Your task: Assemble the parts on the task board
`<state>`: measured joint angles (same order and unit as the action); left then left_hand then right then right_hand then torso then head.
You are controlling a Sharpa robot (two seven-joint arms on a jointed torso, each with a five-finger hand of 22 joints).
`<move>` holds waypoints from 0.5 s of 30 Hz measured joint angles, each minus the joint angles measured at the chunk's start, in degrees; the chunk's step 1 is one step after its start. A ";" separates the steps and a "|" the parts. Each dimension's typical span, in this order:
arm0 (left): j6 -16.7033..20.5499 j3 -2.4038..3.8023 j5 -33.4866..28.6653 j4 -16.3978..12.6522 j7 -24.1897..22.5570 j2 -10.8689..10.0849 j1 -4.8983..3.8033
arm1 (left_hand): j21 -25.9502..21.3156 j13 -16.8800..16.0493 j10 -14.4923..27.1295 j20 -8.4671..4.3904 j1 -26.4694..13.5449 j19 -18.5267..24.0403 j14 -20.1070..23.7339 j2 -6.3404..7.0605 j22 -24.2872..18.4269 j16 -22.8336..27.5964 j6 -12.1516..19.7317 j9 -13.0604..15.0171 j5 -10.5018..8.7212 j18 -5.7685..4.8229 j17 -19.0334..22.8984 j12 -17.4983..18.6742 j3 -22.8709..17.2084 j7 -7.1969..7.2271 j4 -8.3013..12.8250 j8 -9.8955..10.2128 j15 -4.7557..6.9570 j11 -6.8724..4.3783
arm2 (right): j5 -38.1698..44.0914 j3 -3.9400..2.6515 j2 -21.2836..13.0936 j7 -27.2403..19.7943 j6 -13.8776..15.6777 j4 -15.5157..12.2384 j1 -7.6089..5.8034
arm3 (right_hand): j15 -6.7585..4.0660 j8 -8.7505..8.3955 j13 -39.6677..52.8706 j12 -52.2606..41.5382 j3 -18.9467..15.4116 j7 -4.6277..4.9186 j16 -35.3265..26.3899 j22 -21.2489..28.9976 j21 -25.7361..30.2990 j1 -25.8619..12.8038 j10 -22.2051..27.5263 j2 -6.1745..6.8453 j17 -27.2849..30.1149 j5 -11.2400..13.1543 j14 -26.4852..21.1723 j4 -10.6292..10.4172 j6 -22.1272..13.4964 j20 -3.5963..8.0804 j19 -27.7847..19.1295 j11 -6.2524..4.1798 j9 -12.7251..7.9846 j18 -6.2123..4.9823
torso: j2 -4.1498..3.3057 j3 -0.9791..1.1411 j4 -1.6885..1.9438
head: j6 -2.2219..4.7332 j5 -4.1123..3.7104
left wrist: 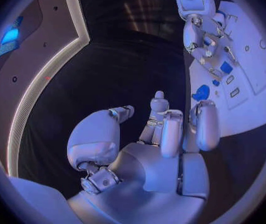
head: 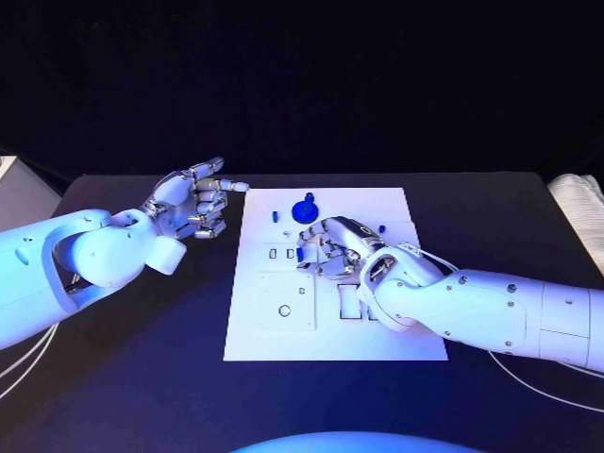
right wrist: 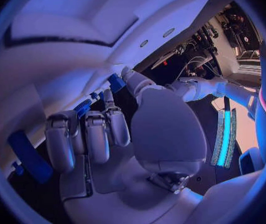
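Parts (head: pixel 307 209), small, stiff and seemingly light, sit on the task board (head: pixel 384 340) mid-desk; best pinched by their sides. Right hand (head: pixel 335 247) curls fingers over them, grasp unclear; left hand (head: pixel 191 206) hovers left, holding nothing.

Dim blue light, dark surround, fisheye bending

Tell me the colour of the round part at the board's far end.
Blue; the round part shows best in the head view.
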<state>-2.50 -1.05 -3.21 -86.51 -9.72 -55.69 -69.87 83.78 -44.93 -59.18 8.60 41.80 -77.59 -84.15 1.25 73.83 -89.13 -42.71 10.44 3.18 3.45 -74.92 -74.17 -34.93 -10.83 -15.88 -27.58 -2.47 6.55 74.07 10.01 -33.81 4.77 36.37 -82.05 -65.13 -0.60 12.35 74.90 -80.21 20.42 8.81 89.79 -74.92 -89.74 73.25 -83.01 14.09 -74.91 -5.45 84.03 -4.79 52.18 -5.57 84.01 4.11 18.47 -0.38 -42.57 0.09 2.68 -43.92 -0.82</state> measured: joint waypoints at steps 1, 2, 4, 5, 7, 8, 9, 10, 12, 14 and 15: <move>0.00 0.00 0.04 0.00 0.02 0.00 0.00 | 0.00 -0.03 0.00 0.00 0.00 0.00 0.00 0.00 0.00 0.00 0.00 0.00 0.00 0.00 0.00 0.00 0.08 0.00 0.08 0.00 0.00 0.00 | 0.00 0.00 -0.07 -0.04 0.06 -0.13 0.00 | 0.11 -0.16 0.00 0.00 -1.17 0.01 0.00 -0.02 0.00 0.38 0.00 -0.38 0.00 0.00 -0.10 -0.32 -0.01 0.00 0.00 0.00 -0.18 0.00 | 0.01 0.00 0.01 | -0.01 -0.01; 0.01 0.00 0.11 0.01 0.03 0.00 0.00 | 0.00 -0.08 0.00 0.00 0.13 0.00 0.00 0.13 0.00 0.00 0.00 0.00 0.00 0.00 0.00 0.00 0.17 0.00 0.17 0.11 0.00 0.00 | 0.01 0.00 -0.17 -0.09 0.15 -0.27 0.00 | 0.21 -0.16 0.00 0.00 -2.15 0.01 0.00 -0.03 0.00 0.62 0.00 -0.62 0.00 0.00 -0.21 -0.59 -0.01 0.00 0.00 0.00 -0.29 0.00 | 0.01 0.00 0.03 | -0.02 -0.01; 0.04 0.00 0.49 0.06 0.07 0.02 0.00 | 0.00 -0.08 0.00 0.00 1.02 0.00 0.00 0.28 0.00 0.00 0.00 0.04 0.00 0.00 0.00 0.00 0.19 0.00 0.64 0.20 0.00 0.00 | -0.04 0.00 -0.55 -0.29 0.48 -0.93 0.00 | 0.41 -0.64 0.00 0.00 -5.17 0.31 0.00 -0.03 0.00 1.96 0.22 -1.22 0.00 0.00 -0.01 -1.61 -0.61 0.00 0.00 0.22 -0.70 0.00 | 0.03 0.00 0.04 | -0.02 -0.02; 0.06 0.00 0.69 0.08 0.09 0.04 0.00 | 0.00 -0.08 0.00 0.00 1.31 0.00 0.00 0.57 -0.03 0.00 0.00 0.07 0.00 0.00 0.00 0.00 0.22 0.00 0.90 0.20 0.00 0.00 | -0.12 0.00 -0.78 -0.47 0.71 -1.33 0.00 | 0.41 -0.95 0.00 0.00 -6.75 0.40 0.00 -0.03 0.00 2.72 0.25 -1.64 0.00 0.00 -0.01 -2.21 -1.02 0.00 0.00 0.25 -0.91 0.00 | 0.05 0.00 0.05 | 0.00 -0.02; 0.13 0.00 1.44 0.13 0.17 0.11 0.00 | -0.03 -0.21 0.00 0.00 3.04 0.00 0.00 1.05 -0.15 0.00 0.00 0.09 0.00 0.00 0.00 0.00 0.30 0.00 2.26 0.20 0.00 0.00 | -0.54 -0.05 -1.42 -1.16 1.26 -2.43 0.00 | 0.41 -0.95 0.00 0.00 -8.75 0.46 0.00 -0.03 0.00 3.50 0.31 -2.39 0.00 0.00 -0.01 -3.18 -1.08 0.00 0.00 0.31 -1.17 0.00 | 0.10 0.00 0.03 | 0.08 0.01; 0.17 0.00 1.86 0.14 0.22 0.15 0.00 | -0.21 -0.27 0.00 0.00 4.05 0.00 0.00 1.48 -0.22 0.00 0.03 0.13 0.00 0.00 0.00 0.00 0.35 0.00 3.03 0.22 0.00 0.00 | -0.85 -0.12 -1.73 -1.61 1.53 -2.97 -0.01 | 0.41 -0.95 0.00 0.00 -9.29 0.46 0.00 -0.03 0.00 3.85 0.31 -2.34 0.00 0.00 -0.01 -3.49 -1.08 0.00 0.00 0.31 -1.20 0.00 | 0.13 0.00 0.02 | 0.14 0.04; 0.24 0.00 2.36 0.16 0.28 0.22 0.00 | -0.21 -0.39 0.00 0.00 5.40 0.00 0.00 2.14 -0.22 0.00 0.39 0.18 0.00 0.00 0.00 0.00 0.41 0.06 4.19 0.49 0.00 0.00 | -1.39 -0.20 -2.10 -2.20 1.80 -3.64 -0.06 | 0.41 -0.95 0.00 0.00 -9.55 0.46 0.00 -0.03 0.00 4.09 0.31 -2.59 0.00 0.00 -0.01 -3.75 -1.09 0.00 0.00 0.31 -1.20 0.00 | 0.18 0.01 -0.03 | 0.23 0.05; 0.35 0.00 3.17 0.19 0.39 0.35 0.00 | -0.21 -0.53 0.00 -0.13 7.76 0.13 0.00 3.21 -0.31 0.00 0.62 0.31 0.00 0.00 0.00 0.00 0.51 0.18 6.04 0.55 0.00 0.00 | -2.33 -0.30 -2.65 -3.20 2.16 -4.61 -0.25 | 0.41 -0.95 0.00 0.00 -9.83 0.46 0.00 -0.03 0.00 4.20 0.31 -2.70 0.00 0.00 -0.01 -4.03 -1.09 0.00 0.00 0.31 -1.20 -0.01 | 0.21 0.01 -0.06 | 0.32 0.05; 0.63 -0.01 4.58 0.16 0.68 0.55 0.00 | -0.20 -0.71 0.00 -0.22 10.94 0.21 0.00 4.36 -0.53 0.00 0.60 0.69 0.00 0.00 0.00 0.00 0.69 0.20 8.23 0.16 0.00 0.00 | -4.19 -0.47 -3.43 -5.01 2.71 -5.93 -0.78 | 0.41 -0.95 0.00 0.04 -10.17 0.22 0.00 -0.02 0.00 4.53 0.31 -3.02 0.00 -0.27 -0.01 -4.37 -0.78 0.00 0.00 0.31 -1.20 0.00 | 0.29 -0.01 -0.16 | 0.51 0.03; 1.19 0.00 6.53 -0.10 1.26 0.72 0.00 | -0.49 -0.80 0.00 -0.42 13.30 0.42 0.00 4.92 -0.76 0.23 -0.02 1.04 0.00 0.00 0.00 0.00 0.78 0.19 9.69 -0.57 0.00 0.00 | -6.86 -0.66 -4.41 -7.57 3.41 -7.47 -1.69 | 0.41 -0.54 0.00 0.36 -10.48 0.28 0.00 -0.02 0.00 4.86 0.44 -3.35 0.00 -1.00 -0.01 -4.80 -0.27 0.00 0.00 0.18 -1.20 0.00 | 0.40 -0.03 -0.30 | 0.62 -0.08; 1.44 0.00 7.39 -0.29 1.60 0.75 -0.01 | -0.48 -0.81 0.00 -0.38 14.10 0.46 0.00 5.07 -0.85 0.23 -0.58 1.28 0.00 0.01 0.00 0.00 0.87 0.11 10.10 -1.03 0.00 0.00 | -8.00 -0.73 -4.84 -8.65 3.67 -8.10 -2.10 | 0.41 -0.27 0.00 0.36 -10.50 0.28 0.00 -0.02 0.00 4.88 0.50 -3.38 0.00 -1.33 -0.01 -5.15 -0.27 0.00 0.00 0.12 -1.20 0.00 | 0.47 -0.03 -0.36 | 0.68 -0.12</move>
<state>-1.07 -1.05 4.18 -86.81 -8.12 -54.94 -69.88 83.29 -45.73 -59.18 8.22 55.90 -77.14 -84.15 6.32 72.98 -88.90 -43.29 11.73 3.18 3.45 -74.92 -74.17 -34.06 -10.72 -5.79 -28.61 -2.47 6.55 66.06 9.28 -38.65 -3.89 40.04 -90.15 -67.23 -0.19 12.08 74.90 -79.86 9.92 9.10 89.79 -74.94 -89.74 78.14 -82.51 10.71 -74.90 -6.78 84.02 -9.94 51.91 -5.56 84.01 4.23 17.27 -0.38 -42.10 0.06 2.32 -43.24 -0.94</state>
